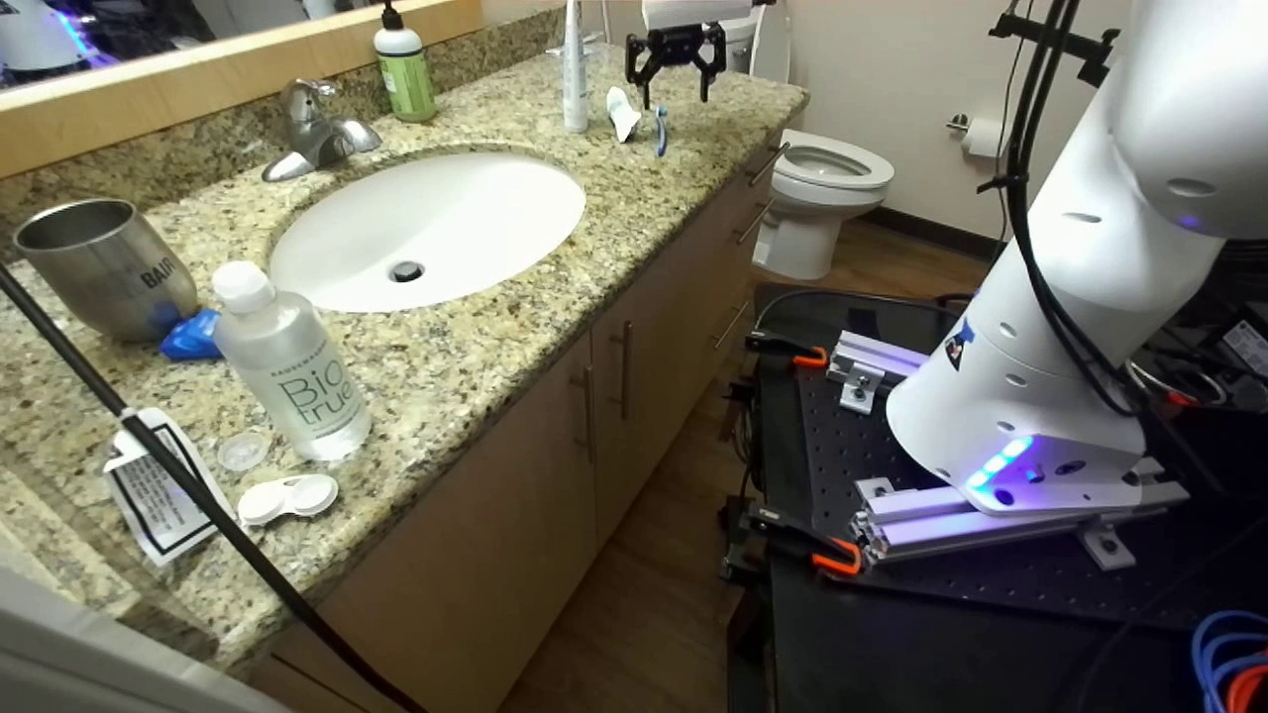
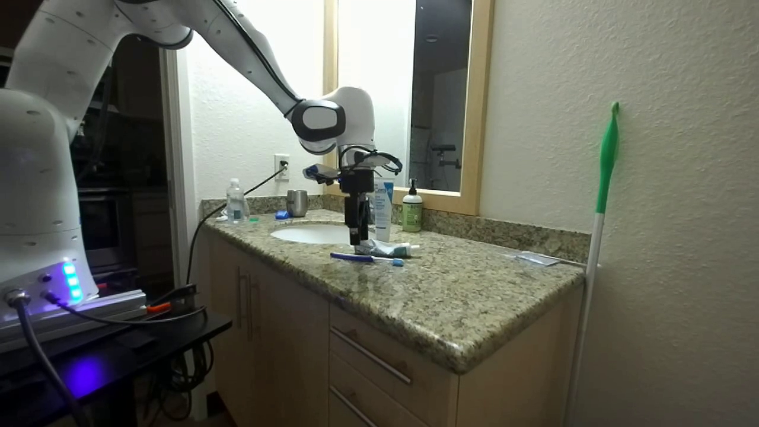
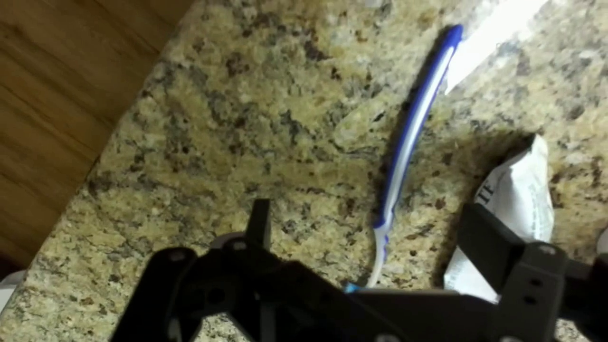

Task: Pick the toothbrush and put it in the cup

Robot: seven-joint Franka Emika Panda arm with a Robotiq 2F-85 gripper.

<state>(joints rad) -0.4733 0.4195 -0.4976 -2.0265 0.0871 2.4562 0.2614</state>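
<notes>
Toothbrush [image 3: 409, 137]: lies on the granite counter [image 2: 439, 308], blue-and-white handle, pale neck; in the wrist view the gripper partly hides its light blue head.
Gripper [image 1: 676, 99]: hangs above the counter at the toothbrush, fingers spread wide, nothing in its grasp; in the wrist view the brush's neck shows between the fingers.
Crumpled tube [image 3: 520, 194]: lies just beside the toothbrush, a gap between them; one finger overlaps it in the wrist view, and whether they touch cannot be told.
Upright tube [image 2: 383, 210]: white and blue, stands on end near the crumpled tube.
Soap bottle [image 1: 404, 84]: green, black pump, upright by the backsplash.
Sink [image 1: 466, 213]: white oval basin, between toothbrush and cup; a chrome faucet [image 1: 322, 137] behind it.
Cup [image 1: 104, 272]: metal tumbler lettered BAIR, upright past the sink, well apart from the toothbrush; a blue item [image 1: 193, 337] at its base.
Clear bottle [image 1: 297, 381]: lettered "Bio true", white cap, upright near the cup; a lens case [image 1: 287, 498] and a printed packet [image 1: 154, 505] lie near it.
Robot arm [image 1: 991, 396]: white, its base on a black table [image 1: 921, 644] beside the counter.
</notes>
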